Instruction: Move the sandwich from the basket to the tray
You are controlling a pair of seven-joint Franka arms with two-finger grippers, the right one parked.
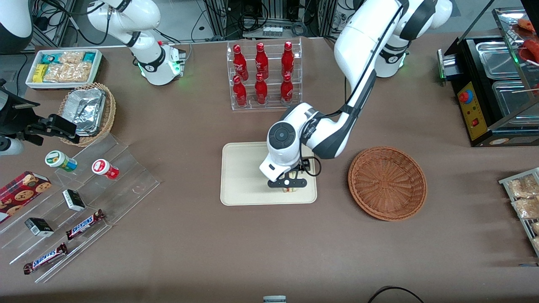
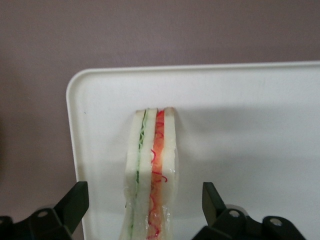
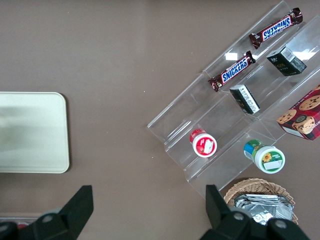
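The L arm's tool is low over the flat cream rectangular tray w/ rounded corners and low rim, a little off the tray's middle, toward the working arm's end. Its fingers are spread wide, one each side of the sandwich, and clear tray surface shows between each black tip and the bread, so no grip. The small wedge of white bread w/ red, pink and green filling layers lies on the tray btwn the fingers, cut edge facing up at the wrist camera: green line in one bread seam, red/pink band in the next. In the front view only a sliver of it shows under the tool.

The tray sits on a brown worktop. Near the tray, toward the working arm's end, is the wide shallow round reddish-brown woven wicker basket; nothing visible in it. Farther from the front camera than the tray stands a clear acrylic rack of red bottles.

Toward the parked arm's end: clear stepped acrylic display w/ two Snickers bars, small dark boxes, and two round lidded tubs; a smaller tan wicker basket holding foil trays; a white bin of snack packets.
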